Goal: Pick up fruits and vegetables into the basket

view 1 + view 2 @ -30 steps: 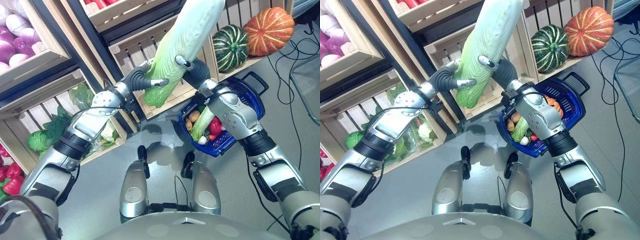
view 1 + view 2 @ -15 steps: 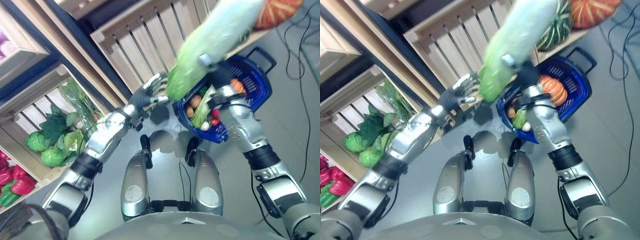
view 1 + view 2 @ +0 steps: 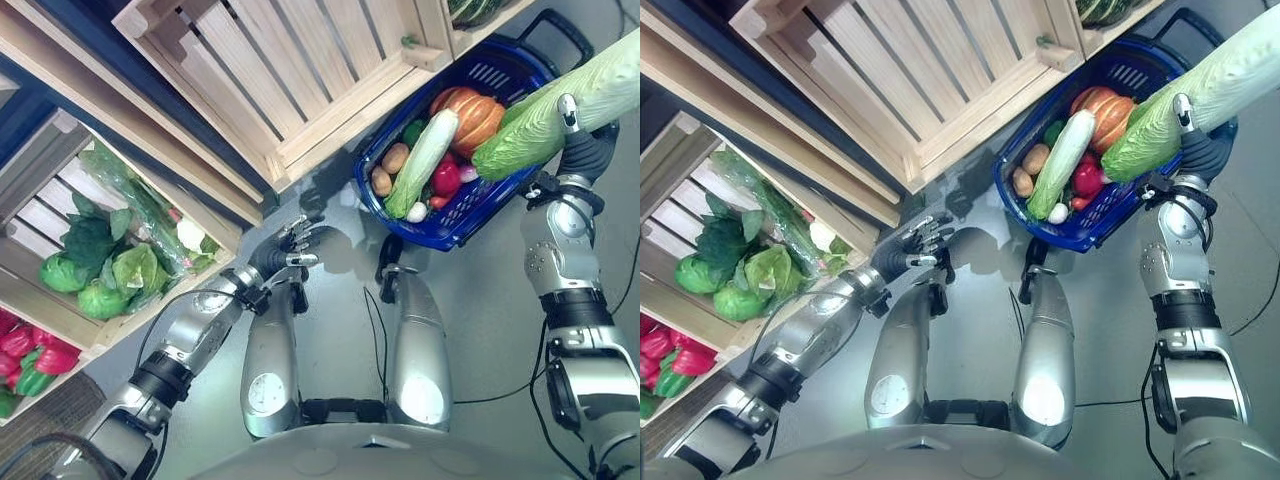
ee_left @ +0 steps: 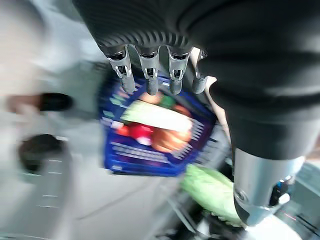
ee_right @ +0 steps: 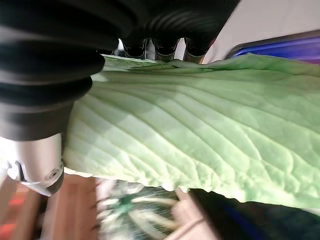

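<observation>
A long pale-green napa cabbage lies tilted over the right rim of the blue basket on the floor. My right hand is shut on it; in the right wrist view its fingers curl over the leafy cabbage. The basket holds an orange pumpkin, a smaller napa cabbage, a potato and a red pepper. My left hand hangs low, left of the basket, open and holding nothing. Its straight fingers point toward the basket.
A bare wooden crate stands just behind the basket. A lower crate at the left holds leafy greens and cabbages, with red peppers beside it. A striped green squash sits on the shelf at the top.
The left hand let go of the cabbage and dropped low. The right hand alone swung the cabbage right and down over the basket. The camera has tilted downward.
</observation>
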